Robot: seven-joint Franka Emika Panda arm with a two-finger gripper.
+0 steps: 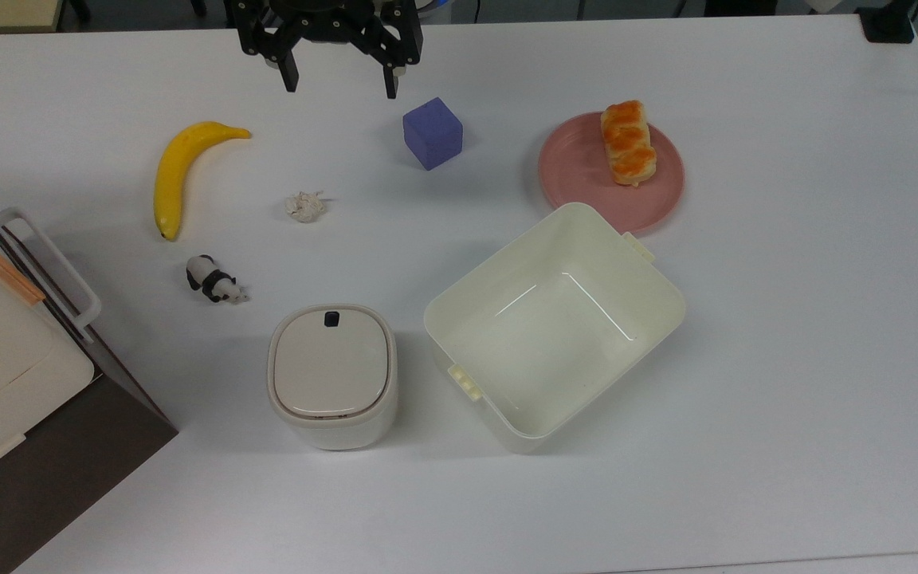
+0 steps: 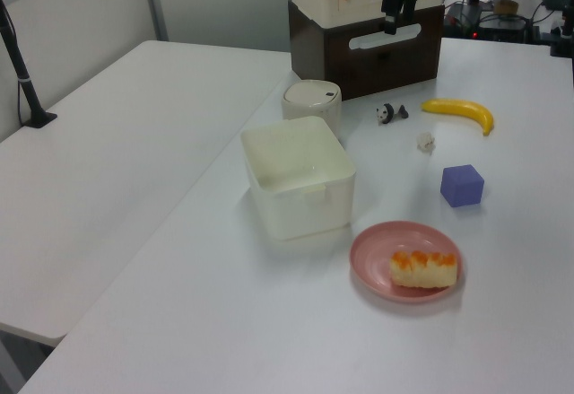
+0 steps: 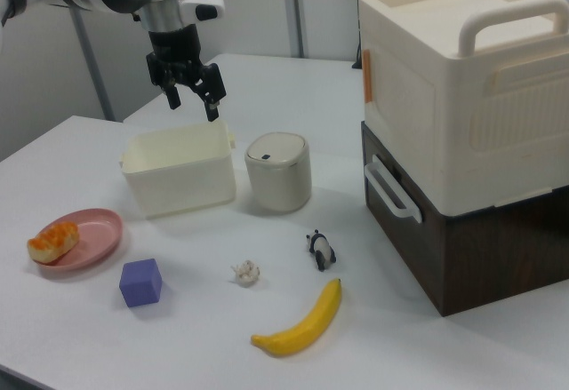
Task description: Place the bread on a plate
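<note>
The bread [image 1: 628, 142], a small bun with an orange-brown top, lies on the far side of the round pink plate [image 1: 578, 171] at the top view's right. It rests there untouched, seen too in the left view as bread [image 2: 423, 268] on plate [image 2: 377, 250] and in the right view as bread [image 3: 53, 241] on plate [image 3: 93, 230]. My gripper [image 1: 340, 84] hangs open and empty above the table's far edge, well left of the plate in the top view. In the right view the gripper [image 3: 194, 106] is high over the table.
A purple cube [image 1: 433, 132] sits between gripper and plate. A cream tub [image 1: 555, 319] stands close in front of the plate. A lidded canister [image 1: 331, 375], banana [image 1: 176, 171], toy panda [image 1: 212, 281] and crumpled scrap [image 1: 305, 206] lie to the left. A stacked box [image 3: 462, 123] stands at the top view's left edge.
</note>
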